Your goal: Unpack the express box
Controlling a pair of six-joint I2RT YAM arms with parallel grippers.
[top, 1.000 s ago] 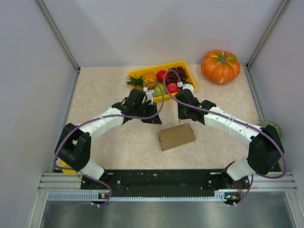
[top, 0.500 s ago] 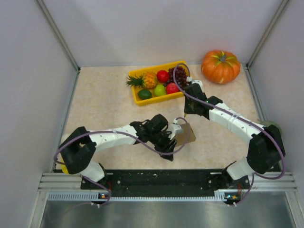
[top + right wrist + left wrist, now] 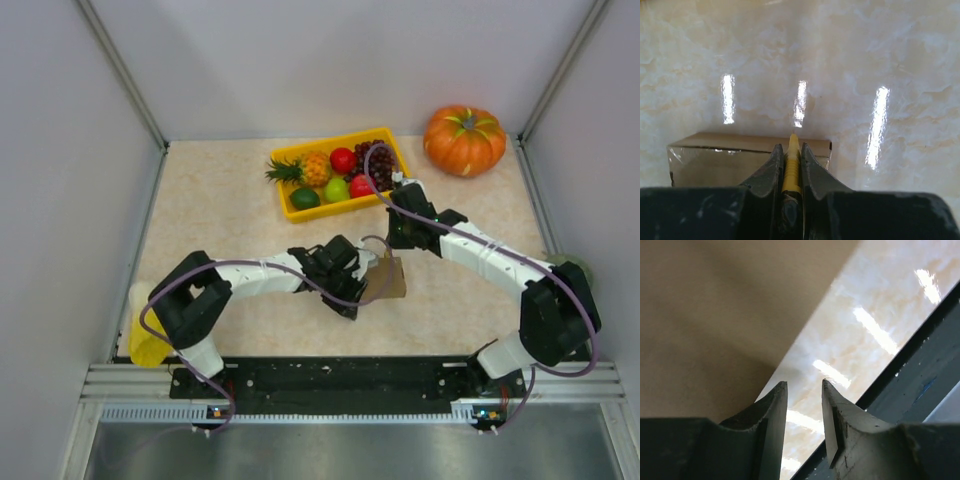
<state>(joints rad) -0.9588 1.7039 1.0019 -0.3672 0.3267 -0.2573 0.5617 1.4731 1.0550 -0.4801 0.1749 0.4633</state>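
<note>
Just plain brown express box [image 3: 710, 162] by yellow tool [image 3: 791, 165] in right fingers [image 3: 771, 172].

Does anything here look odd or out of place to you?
No: the express box is lying flat. It looks only turned a little, right beside the left end effector.

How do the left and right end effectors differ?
The left end effector has its jaws apart with nothing between; the right end effector is shut on a thin yellow tool. The left is beside the express box; the right aims its tool at it from the far side. Both are near the box.
</note>
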